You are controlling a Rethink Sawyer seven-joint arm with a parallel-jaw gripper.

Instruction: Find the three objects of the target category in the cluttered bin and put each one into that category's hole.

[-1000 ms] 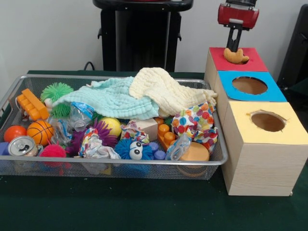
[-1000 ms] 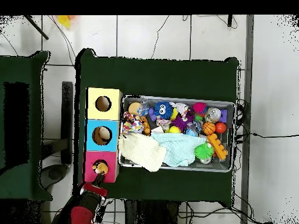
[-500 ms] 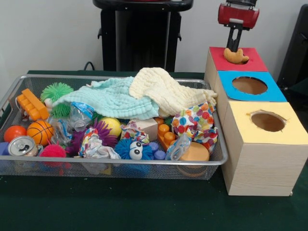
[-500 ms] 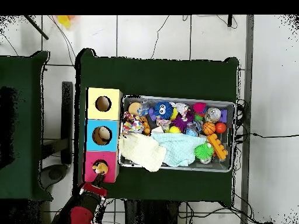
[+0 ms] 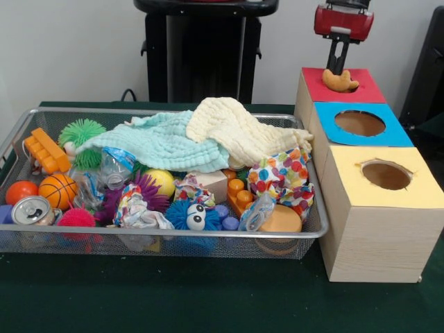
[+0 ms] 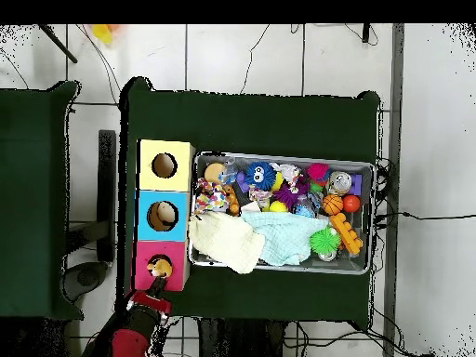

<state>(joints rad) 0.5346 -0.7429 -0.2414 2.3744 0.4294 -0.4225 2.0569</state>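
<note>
Green tabletop holds the wire bin [image 5: 28, 114]; tool [image 5: 338, 67] stands over a tan plush [image 5: 340, 82], seemingly touching, grip state unclear.

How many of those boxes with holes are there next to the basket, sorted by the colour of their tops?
Red-topped box: 1, with a tan plush toy lying at its hole
Blue-topped box: 1
Yellow-topped box: 1
Total: 3 boxes, in a row beside the wire basket.
</note>
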